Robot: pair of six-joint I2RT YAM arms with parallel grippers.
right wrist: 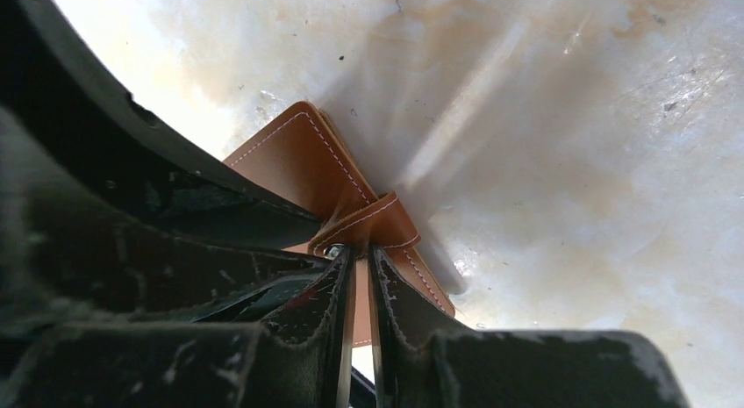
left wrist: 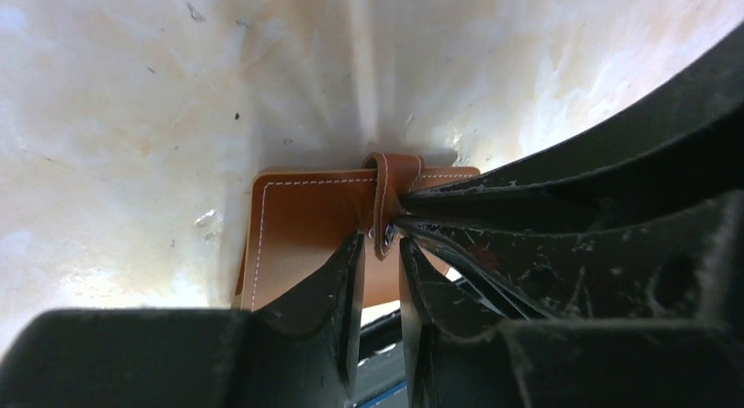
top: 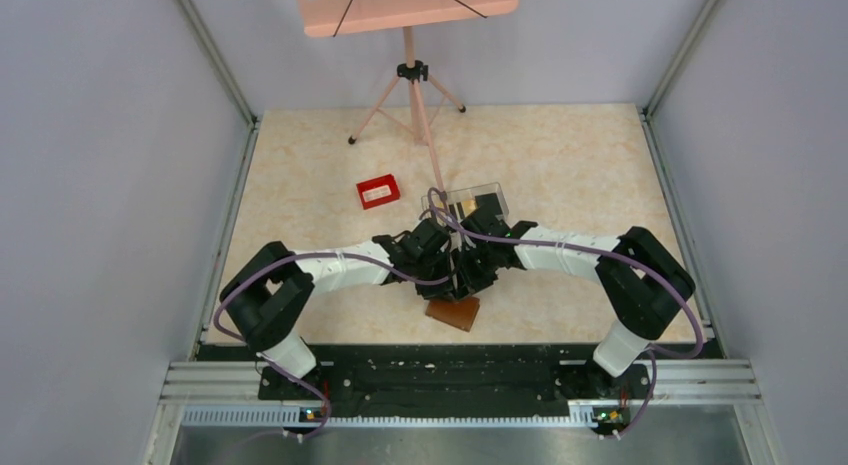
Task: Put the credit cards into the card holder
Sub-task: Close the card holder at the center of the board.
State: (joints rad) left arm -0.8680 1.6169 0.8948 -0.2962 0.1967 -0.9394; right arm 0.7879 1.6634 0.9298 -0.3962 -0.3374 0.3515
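Note:
The card holder [top: 453, 312] is a folded orange-tan leather wallet near the table's front edge, its top hidden under both grippers in the top view. Its strap [left wrist: 390, 175] loops over the far edge. My right gripper [right wrist: 361, 250] is shut on that strap [right wrist: 373, 219], pinching it at the fingertips. My left gripper [left wrist: 380, 241] stands narrowly open with the strap's snap end between its tips and a thin gap on each side. Both grippers meet over the card holder [left wrist: 298, 224] [right wrist: 294, 158]. No credit cards show in any view.
A small red tray [top: 378, 191] sits left of centre. A clear plastic box [top: 477, 198] stands just behind the grippers. A tripod [top: 410, 95] with a pink board rises at the back. Grey walls close in the sides.

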